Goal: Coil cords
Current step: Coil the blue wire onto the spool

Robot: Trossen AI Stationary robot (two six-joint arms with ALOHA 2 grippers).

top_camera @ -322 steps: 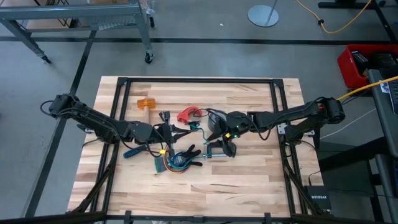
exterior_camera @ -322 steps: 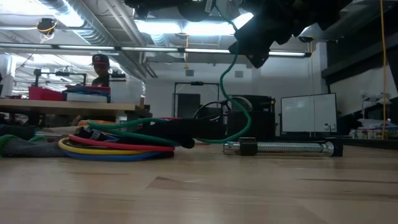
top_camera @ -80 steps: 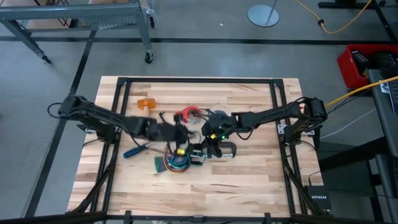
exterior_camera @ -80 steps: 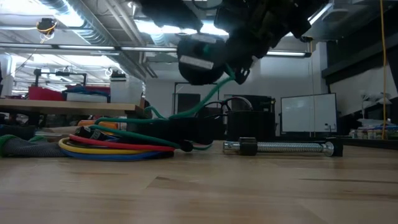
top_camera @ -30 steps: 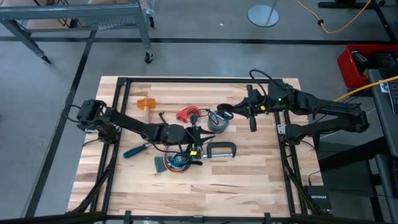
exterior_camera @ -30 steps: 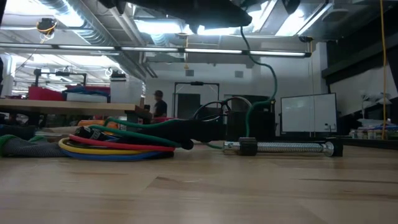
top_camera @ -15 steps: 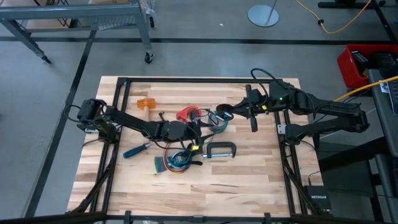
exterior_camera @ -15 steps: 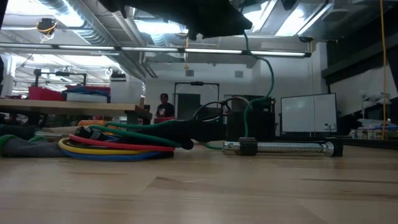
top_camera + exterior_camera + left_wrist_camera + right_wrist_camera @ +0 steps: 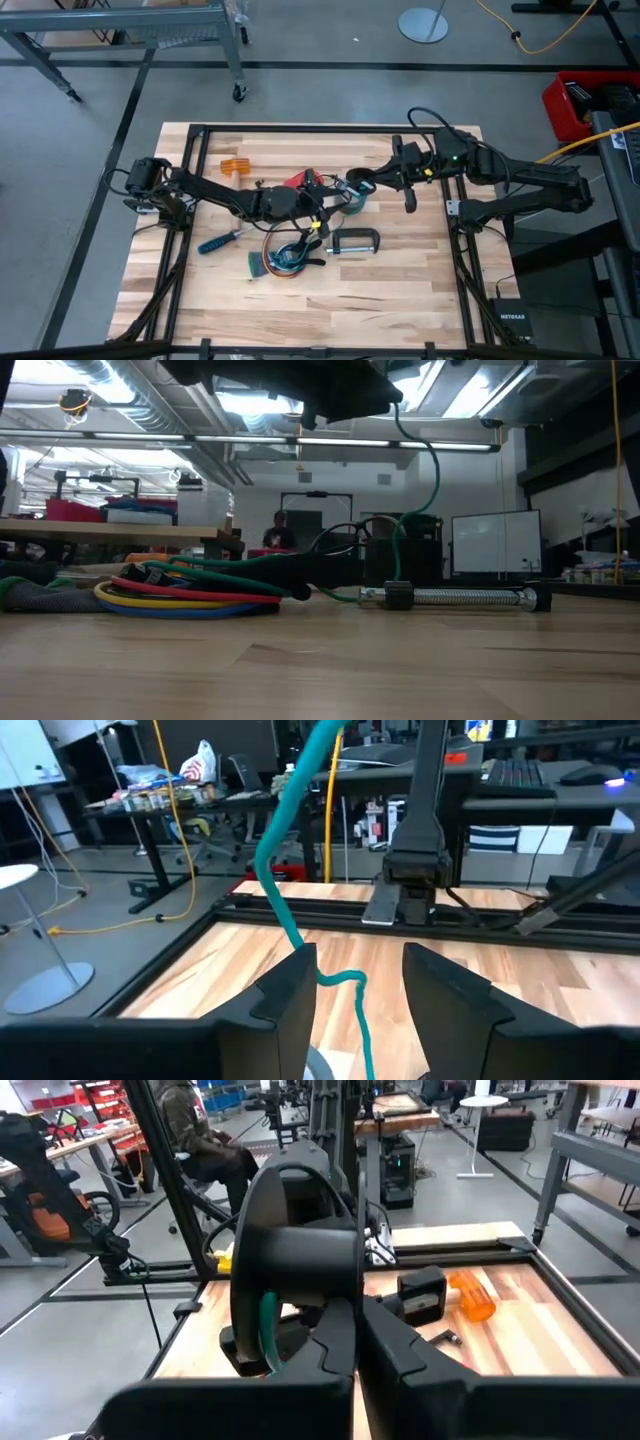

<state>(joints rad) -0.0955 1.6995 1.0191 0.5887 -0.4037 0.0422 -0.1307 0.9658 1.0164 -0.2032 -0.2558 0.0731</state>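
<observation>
Low view, nearest item: the multicoloured cord bundle (image 9: 185, 598) lies coiled on the wooden desk (image 9: 320, 670), with a metal C-clamp (image 9: 450, 597) beside it. A green cord (image 9: 432, 480) rises from behind the clamp to the arms overhead.

High view: the left pincer (image 9: 322, 198) is over the desk centre, just beyond the bundle (image 9: 283, 258) and C-clamp (image 9: 352, 241). Its fingers (image 9: 285, 995) stand apart, the green cord (image 9: 290, 840) running between them. A red piece (image 9: 300, 180) lies near.

Farther back, the right pincer (image 9: 362, 186) is clamped on a dark spool-like ring (image 9: 295, 1255), probably the cord's reel. An orange block (image 9: 233, 166) sits apart.
</observation>
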